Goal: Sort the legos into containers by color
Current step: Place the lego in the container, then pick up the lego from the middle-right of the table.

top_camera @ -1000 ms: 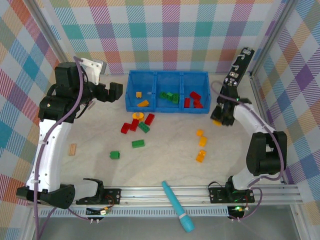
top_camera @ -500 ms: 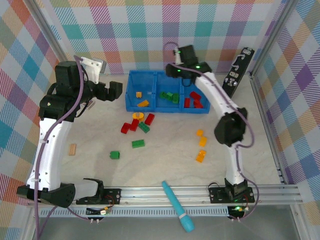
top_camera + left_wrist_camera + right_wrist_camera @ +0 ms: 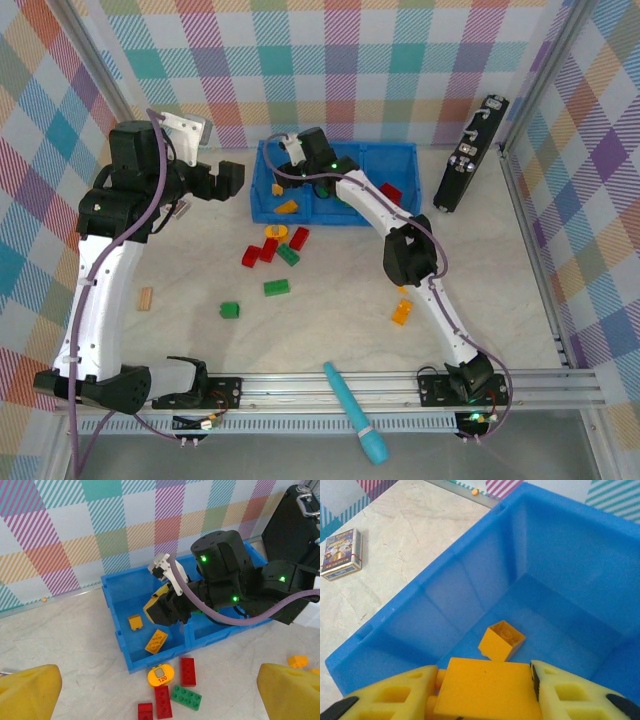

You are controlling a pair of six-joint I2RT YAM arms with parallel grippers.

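Observation:
My right gripper (image 3: 485,682) is shut on a yellow-orange lego (image 3: 490,697) and hangs over the left compartment of the blue tray (image 3: 330,217). A small yellow lego (image 3: 501,640) lies below it, with a longer one (image 3: 156,641) beside. From above, the right gripper (image 3: 292,163) sits over that compartment; green legos (image 3: 340,192) fill the middle one and red legos (image 3: 390,190) the right. Loose red (image 3: 299,238), green (image 3: 276,288) and yellow (image 3: 402,313) legos lie on the table. My left gripper (image 3: 225,182) is open and empty, left of the tray.
A tan wooden block (image 3: 146,298) lies at the left, and a teal pen-like tool (image 3: 355,412) by the near rail. A black upright device (image 3: 468,153) leans at the far right. A small card box (image 3: 341,553) lies left of the tray.
The right arm has swung from the table's right side across the tray to its left compartment, carrying the yellow-orange lego. The left arm has not moved.

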